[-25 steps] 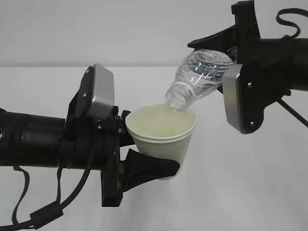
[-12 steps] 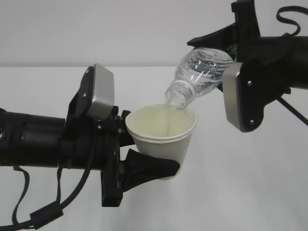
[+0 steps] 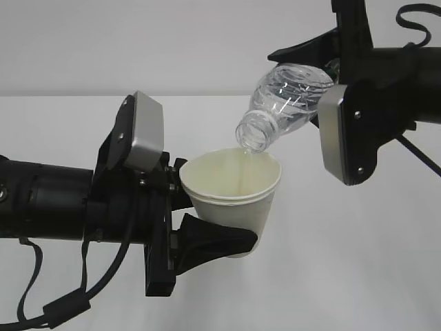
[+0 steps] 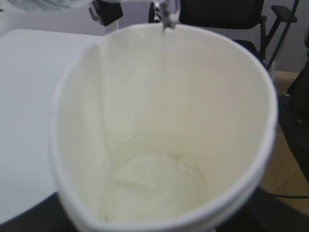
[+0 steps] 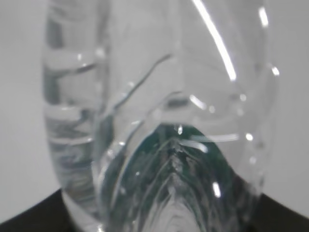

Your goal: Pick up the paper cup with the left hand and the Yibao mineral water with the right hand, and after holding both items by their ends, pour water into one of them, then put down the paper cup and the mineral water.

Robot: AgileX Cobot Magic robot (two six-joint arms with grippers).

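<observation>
My left gripper (image 3: 200, 221) is shut on the white paper cup (image 3: 234, 200) and holds it upright above the table. The cup fills the left wrist view (image 4: 164, 130), with a little water at its bottom. My right gripper (image 3: 324, 69) is shut on the Yibao mineral water bottle (image 3: 286, 103), which is tilted with its open mouth down-left just above the cup's far rim. A thin stream of water runs from the mouth into the cup. The clear bottle (image 5: 159, 121) fills the right wrist view; the green label shows through it.
The white table (image 3: 358, 262) lies below both arms, with a pale wall behind. A black office chair (image 4: 227, 14) shows at the top of the left wrist view beyond the table's edge. Black cables hang under the left arm (image 3: 41, 303).
The right gripper has lifted the bottle slightly, so its mouth stands a little higher above the cup's rim. The left gripper and the cup have not moved.
</observation>
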